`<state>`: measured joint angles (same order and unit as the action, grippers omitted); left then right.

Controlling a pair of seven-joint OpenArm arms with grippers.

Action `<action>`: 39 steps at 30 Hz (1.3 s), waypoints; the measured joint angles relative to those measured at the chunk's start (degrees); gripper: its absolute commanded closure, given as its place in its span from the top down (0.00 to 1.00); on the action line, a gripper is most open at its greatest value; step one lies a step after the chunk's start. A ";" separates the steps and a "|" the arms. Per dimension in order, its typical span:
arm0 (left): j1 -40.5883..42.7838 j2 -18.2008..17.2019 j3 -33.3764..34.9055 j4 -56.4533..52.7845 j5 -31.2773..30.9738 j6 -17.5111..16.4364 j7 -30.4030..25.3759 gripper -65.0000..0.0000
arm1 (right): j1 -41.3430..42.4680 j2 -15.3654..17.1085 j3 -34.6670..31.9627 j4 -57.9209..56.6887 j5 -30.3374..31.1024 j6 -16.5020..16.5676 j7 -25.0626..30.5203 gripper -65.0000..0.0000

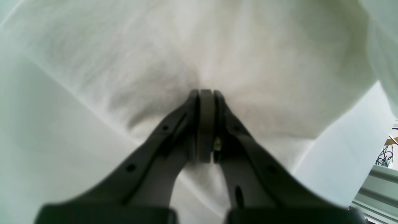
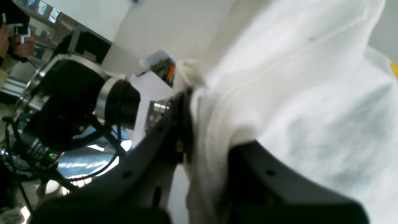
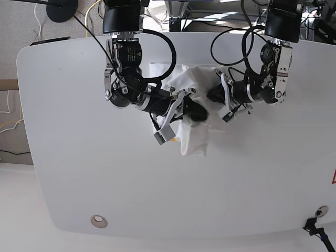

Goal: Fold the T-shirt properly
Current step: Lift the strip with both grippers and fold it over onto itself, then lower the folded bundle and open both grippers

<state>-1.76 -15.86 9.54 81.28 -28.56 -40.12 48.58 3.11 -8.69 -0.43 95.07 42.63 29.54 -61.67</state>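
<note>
No words or numbers can be read anywhere. The print on the T-shirt (image 3: 191, 131) is hidden in its folds, and no letters are seen.

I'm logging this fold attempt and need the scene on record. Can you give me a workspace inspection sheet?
Surface: white table, rounded corners, a round fitting near the front edge.
Job's things: T-shirt bunched and lifted between both arms, one part hanging down; not flat, not folded.
Clutter: nothing seen.
Grippers: left gripper shut on the white fabric; right gripper slightly open and opening on a bunched fold.
Cables: black cables loop over the arms; more on the floor behind the table.
Surroundings: floor and equipment beyond the far edge.
</note>
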 measured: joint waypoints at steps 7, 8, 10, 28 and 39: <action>0.76 0.09 -2.45 4.46 2.01 0.02 3.10 0.00 | -0.63 0.09 -3.56 -0.04 0.28 -4.92 3.61 0.35; 1.01 -0.13 -4.39 5.55 2.01 0.17 3.23 0.00 | -0.61 0.13 -3.56 -0.04 0.20 -4.92 3.61 0.37; 0.81 -2.21 -7.93 7.69 1.99 0.15 3.32 0.00 | -0.57 0.11 -3.67 -0.04 0.22 -4.96 3.63 0.40; 6.08 5.22 -11.06 27.54 2.03 0.17 5.14 0.00 | 6.54 2.84 -5.84 -0.13 -19.58 -4.02 5.95 0.00; 12.09 6.86 -4.31 22.36 4.50 0.17 5.16 0.00 | 8.11 7.32 -6.64 -11.72 -23.21 0.39 17.40 0.00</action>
<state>10.33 -8.99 5.23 103.63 -24.05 -39.94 53.74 11.22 -1.37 -7.07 83.35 19.42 29.93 -44.27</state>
